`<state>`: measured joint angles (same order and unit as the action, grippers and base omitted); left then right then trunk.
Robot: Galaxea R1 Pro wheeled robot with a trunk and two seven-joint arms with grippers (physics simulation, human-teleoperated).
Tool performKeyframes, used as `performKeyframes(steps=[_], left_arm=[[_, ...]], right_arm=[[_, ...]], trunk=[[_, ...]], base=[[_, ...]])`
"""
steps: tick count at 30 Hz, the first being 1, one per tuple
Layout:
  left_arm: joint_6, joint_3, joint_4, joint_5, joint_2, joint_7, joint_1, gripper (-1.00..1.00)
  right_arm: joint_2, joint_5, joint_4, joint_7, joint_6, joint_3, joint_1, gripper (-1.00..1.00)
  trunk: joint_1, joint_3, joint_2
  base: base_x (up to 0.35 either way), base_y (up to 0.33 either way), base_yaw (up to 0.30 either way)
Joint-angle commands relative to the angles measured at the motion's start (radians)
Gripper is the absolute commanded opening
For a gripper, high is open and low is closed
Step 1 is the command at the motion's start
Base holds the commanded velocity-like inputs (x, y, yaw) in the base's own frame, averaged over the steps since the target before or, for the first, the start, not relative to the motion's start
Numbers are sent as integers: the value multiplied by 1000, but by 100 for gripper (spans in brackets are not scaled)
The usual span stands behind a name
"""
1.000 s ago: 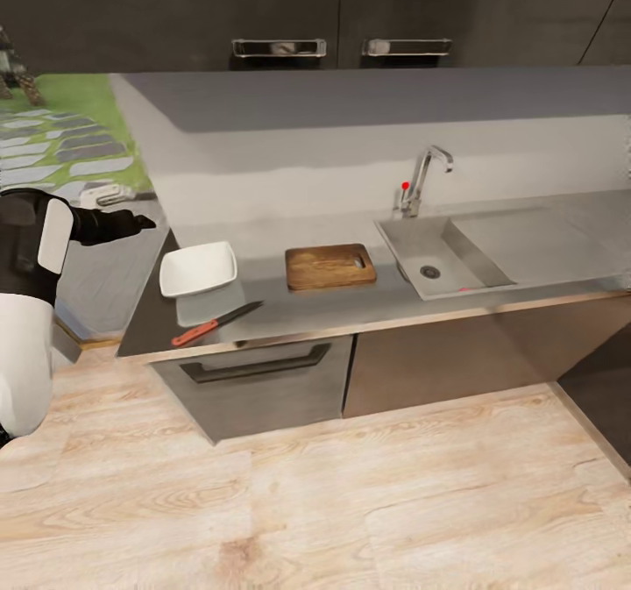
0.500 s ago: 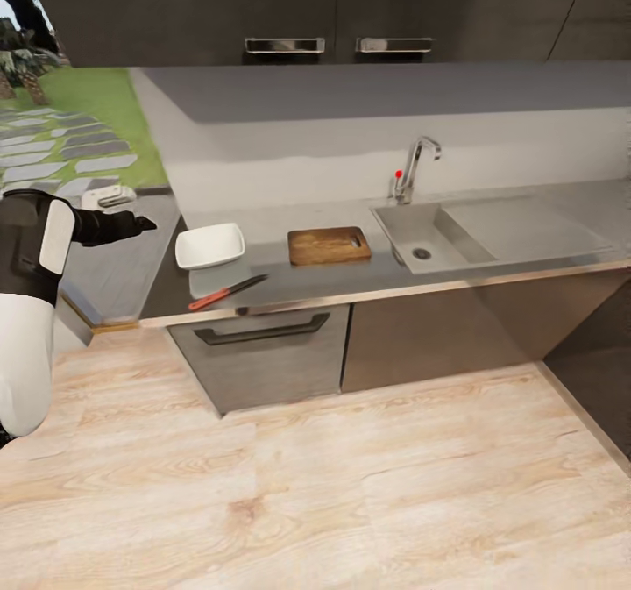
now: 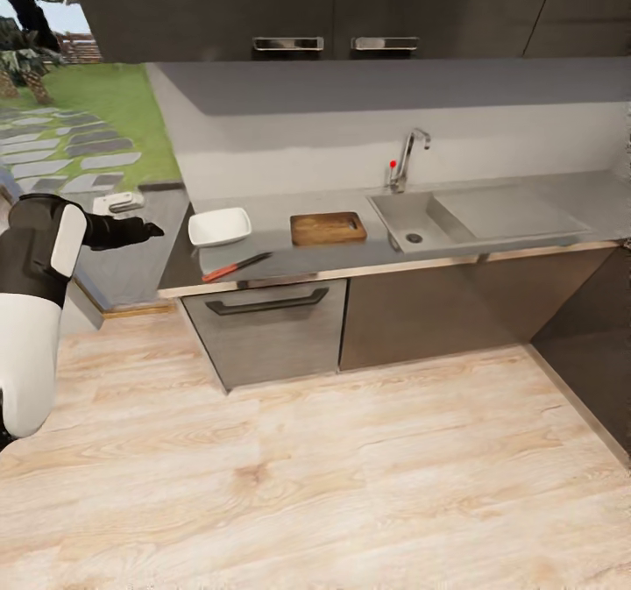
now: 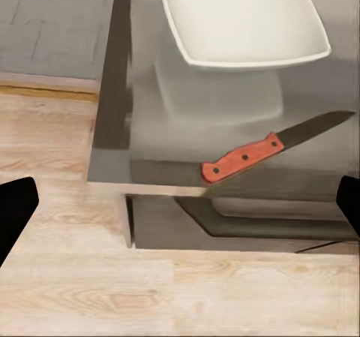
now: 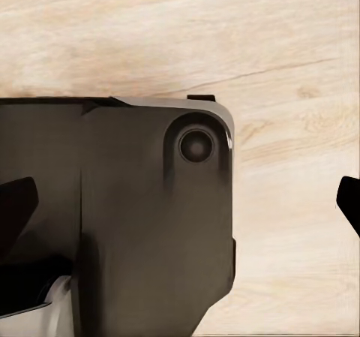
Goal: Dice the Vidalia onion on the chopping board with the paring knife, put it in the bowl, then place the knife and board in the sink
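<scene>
Standing back from the worktop (image 3: 491,252) in head view: bowl (image 3: 219,226) sitting at its left end, paring knife (image 3: 235,266) lying just in front of it near the edge, chopping board (image 3: 328,228) lying between bowl and sink (image 3: 412,222). Left arm (image 3: 44,257) reaching forward, off the worktop. Left wrist view: fingers (image 4: 15,209) spreading wide, gripping nothing, looking at knife (image 4: 262,151) and bowl (image 4: 240,18). Right wrist view: fingers (image 5: 15,202) also spreading apart, hanging over the robot's dark base (image 5: 142,224) and wood floor (image 5: 292,67).
</scene>
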<state>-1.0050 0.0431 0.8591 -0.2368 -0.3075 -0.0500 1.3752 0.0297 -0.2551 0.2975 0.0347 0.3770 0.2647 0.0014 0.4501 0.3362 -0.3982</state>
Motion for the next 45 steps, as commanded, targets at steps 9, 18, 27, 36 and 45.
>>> performKeyframes(steps=[9, 18, 27, 36, 45], left_arm=[[-3, 1, -15, 2, 24, -5, 1, 100], [4, 1, -130, 4, 38, -8, 1, 100], [29, 0, -239, 4, 49, -11, -2, 100], [152, -7, -406, 4, 71, -14, -2, 100], [295, -8, -577, 4, 89, -14, -2, 100]], right_arm=[[1, -9, 2, 4, 2, 8, 0, 100], [1, -9, 2, 4, 2, 8, 0, 100], [1, -9, 2, 4, 2, 8, 0, 100], [1, -9, 2, 4, 2, 8, 0, 100], [1, -9, 2, 4, 2, 8, 0, 100]], trunk=[[0, 2, -2], [0, 2, -2], [0, 2, -2], [0, 2, -2], [0, 2, -2]], base=[[-255, 0, 0], [-19, 0, 0], [0, 0, 0], [0, 0, 0], [0, 0, 0]])
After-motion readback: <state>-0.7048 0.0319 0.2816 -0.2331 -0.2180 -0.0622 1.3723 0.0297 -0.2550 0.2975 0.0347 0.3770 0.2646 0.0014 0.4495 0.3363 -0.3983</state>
